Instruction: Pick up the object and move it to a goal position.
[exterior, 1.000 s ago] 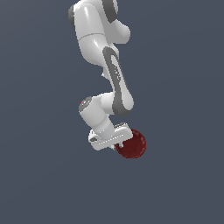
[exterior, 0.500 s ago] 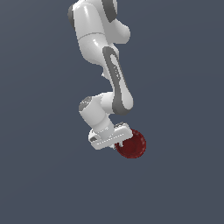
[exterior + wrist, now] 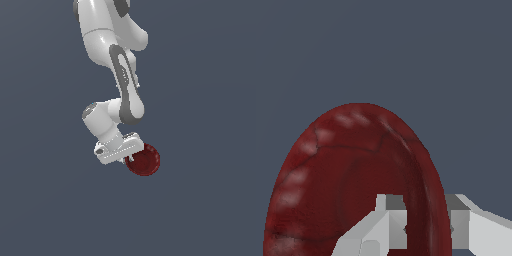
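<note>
The dark red round bowl [image 3: 144, 160] hangs nearly upright under my white gripper [image 3: 129, 159], its opening turned toward the exterior camera. In the wrist view the bowl [image 3: 351, 175] fills much of the picture, and my gripper [image 3: 426, 227] is shut on its rim, with one finger [image 3: 391, 220] inside the bowl and the other finger [image 3: 458, 222] outside. The bowl is held in mid-air.
Only a plain dark grey-blue background shows around the arm [image 3: 120, 75]. No table edge, other object or goal marker shows in either view.
</note>
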Available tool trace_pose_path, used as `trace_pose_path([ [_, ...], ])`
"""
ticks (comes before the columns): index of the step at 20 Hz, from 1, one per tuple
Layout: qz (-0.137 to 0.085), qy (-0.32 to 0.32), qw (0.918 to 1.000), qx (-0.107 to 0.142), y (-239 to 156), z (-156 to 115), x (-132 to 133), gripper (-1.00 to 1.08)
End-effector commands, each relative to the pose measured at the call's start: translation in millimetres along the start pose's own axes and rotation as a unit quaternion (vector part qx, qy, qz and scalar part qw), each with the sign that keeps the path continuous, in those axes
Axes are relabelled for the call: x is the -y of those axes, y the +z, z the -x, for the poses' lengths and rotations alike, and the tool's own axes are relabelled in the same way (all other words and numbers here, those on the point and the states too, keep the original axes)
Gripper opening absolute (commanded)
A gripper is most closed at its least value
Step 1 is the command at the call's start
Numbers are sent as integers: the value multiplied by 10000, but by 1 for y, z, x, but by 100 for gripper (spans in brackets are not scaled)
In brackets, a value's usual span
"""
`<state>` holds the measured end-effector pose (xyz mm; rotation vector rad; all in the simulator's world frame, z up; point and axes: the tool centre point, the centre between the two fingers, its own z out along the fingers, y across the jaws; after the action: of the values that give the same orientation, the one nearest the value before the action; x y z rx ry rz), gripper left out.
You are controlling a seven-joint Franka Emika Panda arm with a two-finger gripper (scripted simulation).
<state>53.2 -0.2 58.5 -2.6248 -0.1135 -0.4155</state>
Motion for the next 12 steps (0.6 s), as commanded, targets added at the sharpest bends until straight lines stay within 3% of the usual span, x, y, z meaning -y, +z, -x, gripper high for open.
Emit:
trace_pose_path([
  [1, 8, -4, 10000, -12, -14, 8, -6, -100],
  [12, 13, -1, 10000, -5, -92, 58, -44, -100],
])
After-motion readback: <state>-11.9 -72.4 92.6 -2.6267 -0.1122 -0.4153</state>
